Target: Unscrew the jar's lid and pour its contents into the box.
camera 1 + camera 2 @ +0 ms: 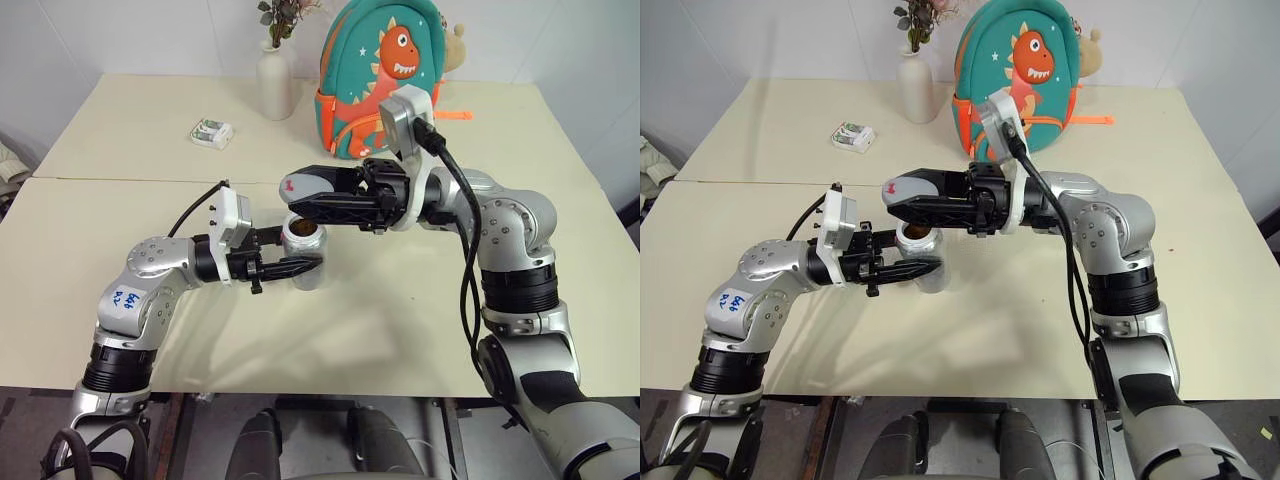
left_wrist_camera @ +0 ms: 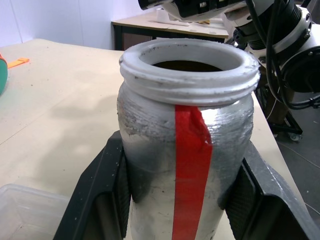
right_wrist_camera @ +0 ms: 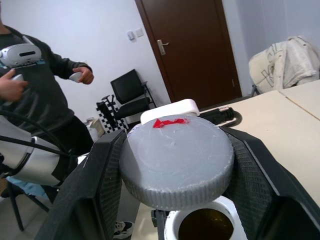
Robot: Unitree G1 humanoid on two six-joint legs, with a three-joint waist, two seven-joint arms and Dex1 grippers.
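My left claw (image 1: 300, 268) is pinching the jar (image 1: 304, 250) by its sides, holding it upright over the counter (image 1: 400, 310), its red stripe facing the wrist camera and its threaded mouth uncovered. My right claw (image 3: 175, 170) is clamped on the grey lid (image 3: 176, 165), which sits just above the open jar mouth, apart from it. A corner of the clear box (image 2: 30, 210) lies near the jar.
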